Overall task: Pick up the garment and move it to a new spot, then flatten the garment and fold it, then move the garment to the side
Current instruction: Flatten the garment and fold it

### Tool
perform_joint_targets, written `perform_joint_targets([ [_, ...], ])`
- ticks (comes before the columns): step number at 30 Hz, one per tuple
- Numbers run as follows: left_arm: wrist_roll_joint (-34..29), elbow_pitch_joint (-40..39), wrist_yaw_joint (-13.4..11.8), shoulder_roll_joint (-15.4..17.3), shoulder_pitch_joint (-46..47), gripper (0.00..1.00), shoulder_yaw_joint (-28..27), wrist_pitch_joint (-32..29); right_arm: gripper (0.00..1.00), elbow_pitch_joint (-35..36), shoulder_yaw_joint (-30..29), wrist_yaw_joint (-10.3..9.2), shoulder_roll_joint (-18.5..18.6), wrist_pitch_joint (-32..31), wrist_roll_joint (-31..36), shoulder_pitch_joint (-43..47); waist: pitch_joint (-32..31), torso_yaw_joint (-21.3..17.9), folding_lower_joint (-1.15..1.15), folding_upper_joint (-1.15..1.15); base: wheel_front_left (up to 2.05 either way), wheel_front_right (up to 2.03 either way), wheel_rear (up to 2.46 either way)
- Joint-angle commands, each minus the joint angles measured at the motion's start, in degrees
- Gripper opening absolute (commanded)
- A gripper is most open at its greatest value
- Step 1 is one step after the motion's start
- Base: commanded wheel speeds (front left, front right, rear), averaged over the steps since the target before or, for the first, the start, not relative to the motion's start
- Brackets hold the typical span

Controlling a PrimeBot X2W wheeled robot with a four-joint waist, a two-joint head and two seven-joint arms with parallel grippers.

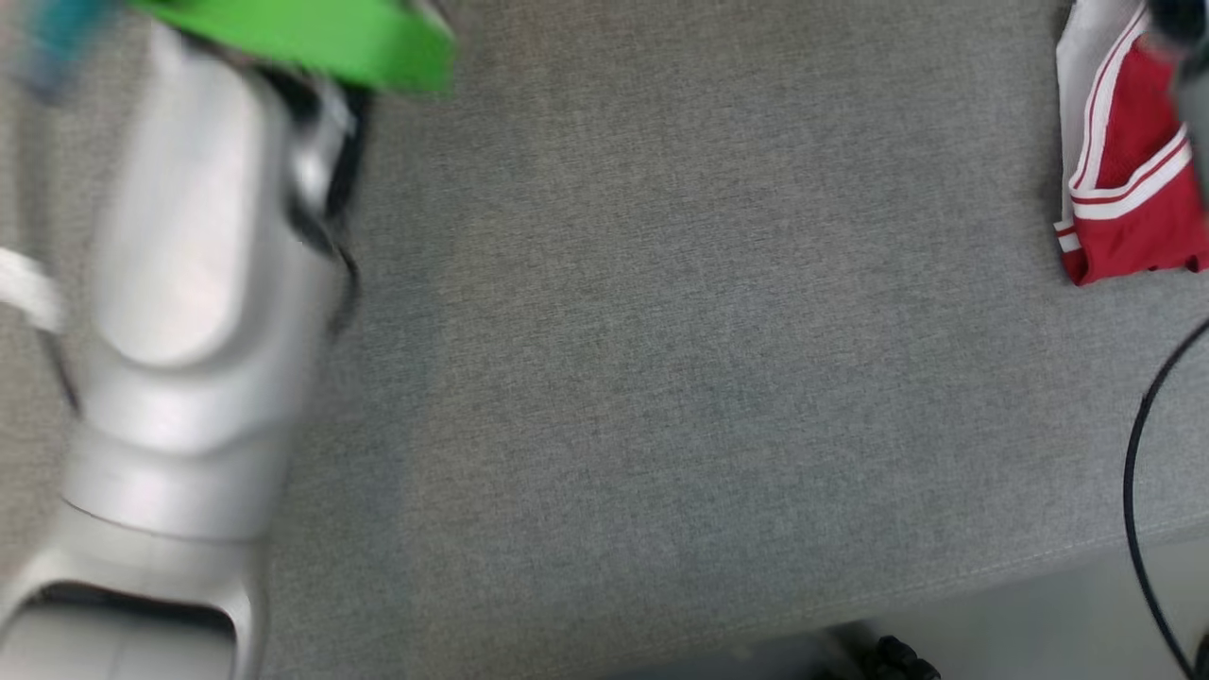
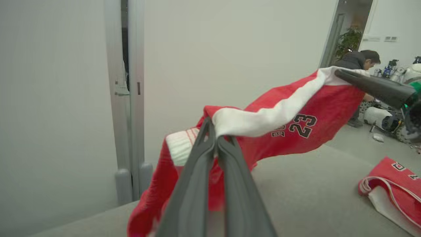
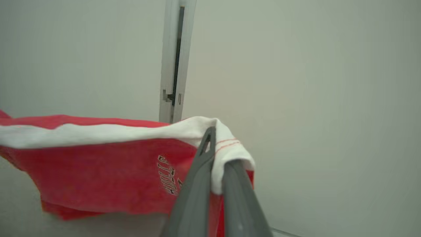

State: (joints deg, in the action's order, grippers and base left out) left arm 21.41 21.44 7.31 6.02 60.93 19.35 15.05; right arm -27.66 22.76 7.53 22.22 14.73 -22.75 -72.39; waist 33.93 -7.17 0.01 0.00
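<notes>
**Red Garment Held Stretched Between Both Grippers**

In the left wrist view, the left gripper [image 2: 215, 133] stood up from the bottom centre. Its two long dark fingers were pressed narrowly together on the white band of the red fabric garment with a black number 23 [image 2: 306, 131]. The cloth hung stretched above the grey fabric tabletop [image 2: 296, 197] and ran toward the upper right of the frame. There one of the right arm's dark fingers [image 2: 371, 86] pinched its far end.

In the right wrist view, the right gripper [image 3: 217, 148] reached up from the bottom centre, clamped on the same white band, with one fingertip hidden under the fold.

In the head view, the pale left forearm [image 1: 189, 312], blurred, lay along the left side, pointing up the frame. A second red garment with white striped trim [image 1: 1129, 170] lay on the tabletop at the upper right.
</notes>
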Motion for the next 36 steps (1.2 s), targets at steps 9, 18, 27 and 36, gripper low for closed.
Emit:
perform_joint_targets([
  [9, 10.7, 2.1, 0.2, 7.2, -16.4, 0.00, 14.4, 0.1, 0.00, 10.1, 0.7, -0.08, 5.0, -5.1, -4.4, 26.5, -7.4, 2.2, -0.01, 0.00, 0.00, 0.00, 0.00],
  [18, 17.1, 0.6, 0.2, 13.1, -31.0, 0.00, 18.2, 0.1, 0.00, 25.0, -3.9, -0.08, 5.5, -24.5, -9.9, 50.6, -15.9, 2.2, -0.01, 0.00, 0.00, 0.00, 0.00],
  [27, 19.3, -3.1, -1.7, 16.7, -43.9, 0.00, 20.5, -2.4, 0.00, 39.2, -14.7, -0.11, 1.8, -45.5, -10.4, 71.1, -21.9, 3.6, -0.01, 0.00, 0.00, 0.00, 0.00],
  [36, 19.7, -12.6, -5.3, 20.1, -54.1, 0.00, 24.7, -9.5, 0.00, 52.7, -23.2, -0.09, -4.4, -59.8, -8.5, 83.6, -23.8, 4.6, -0.01, 0.00, 0.00, 0.00, 0.00],
])
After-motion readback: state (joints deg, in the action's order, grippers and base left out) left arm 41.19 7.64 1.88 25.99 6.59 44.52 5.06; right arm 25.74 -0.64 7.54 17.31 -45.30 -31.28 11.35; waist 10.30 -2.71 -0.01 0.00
